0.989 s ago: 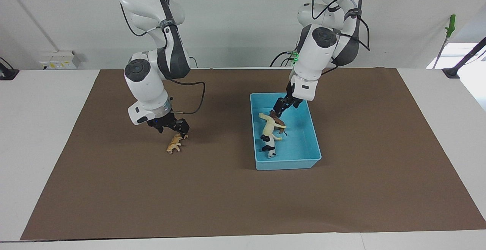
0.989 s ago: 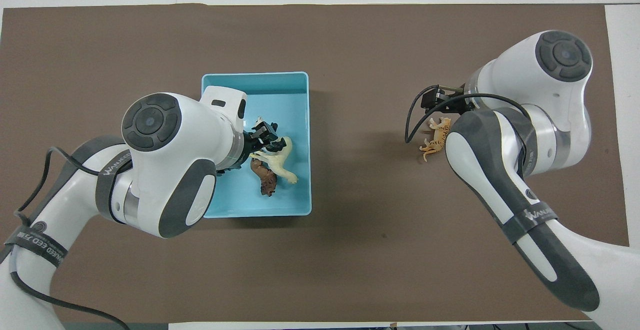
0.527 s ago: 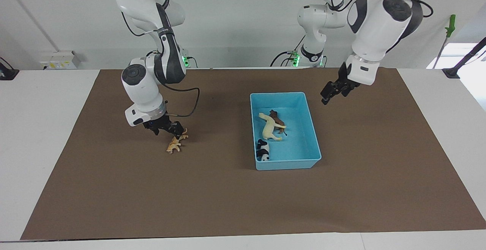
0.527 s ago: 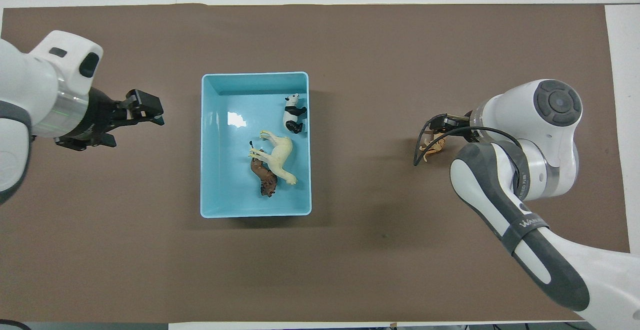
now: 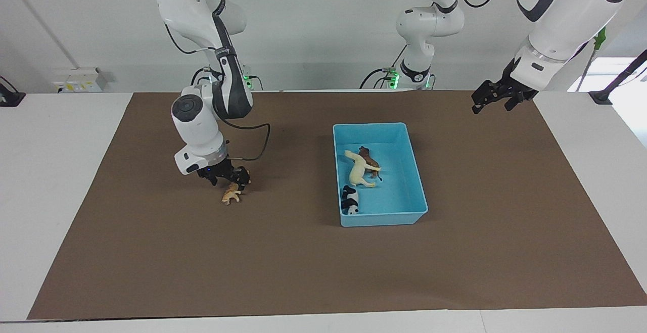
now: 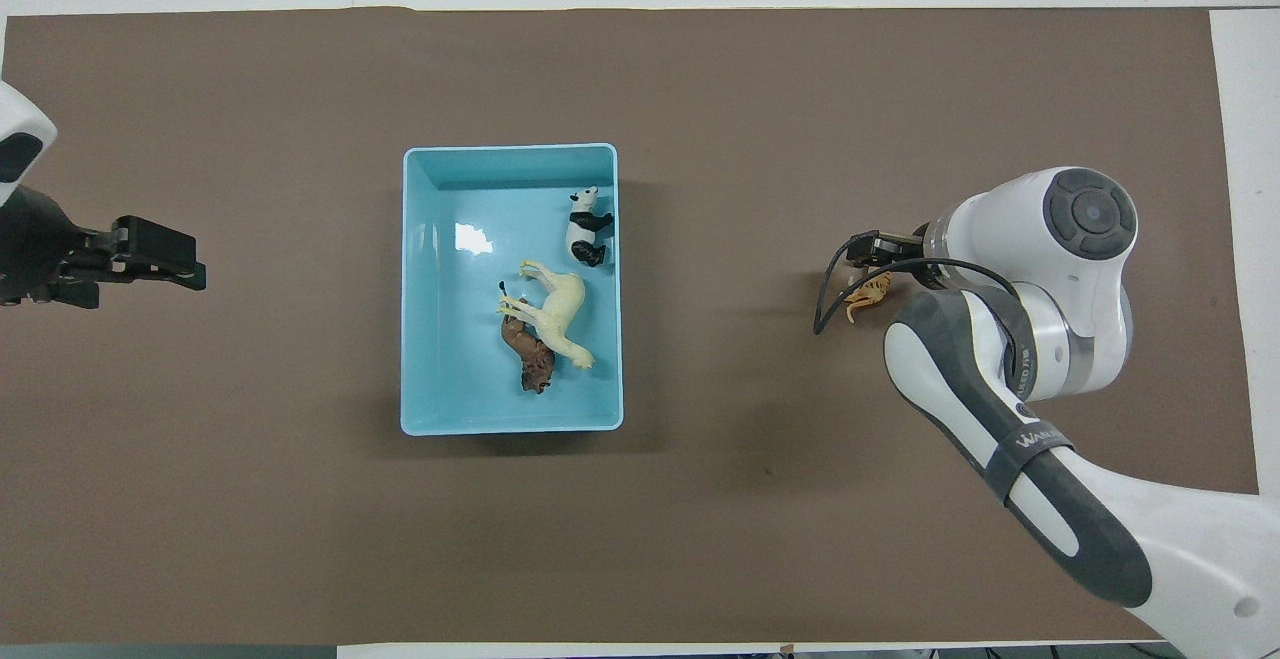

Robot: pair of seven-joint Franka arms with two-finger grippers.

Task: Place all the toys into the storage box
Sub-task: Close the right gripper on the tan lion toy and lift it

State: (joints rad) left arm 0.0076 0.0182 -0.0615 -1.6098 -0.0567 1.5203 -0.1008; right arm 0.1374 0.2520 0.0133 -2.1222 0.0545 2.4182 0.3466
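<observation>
White lettering on the right arm's dark band, partly readable, apparently "WANL…"

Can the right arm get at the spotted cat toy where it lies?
Probably yes: the right end effector is low, right at the spotted cat on the mat, open, with nothing between them.

The storage box is light blue all over, walls and floor alike. Inside it the horse is cream-white, the brown animal a dark reddish brown, and the panda black and white in patches. The big cat is tan-orange; its markings are too small to make out. A plain dull-brown mat covers the white bench. Both arms are white with dark grey bands, and each end effector is black.
</observation>
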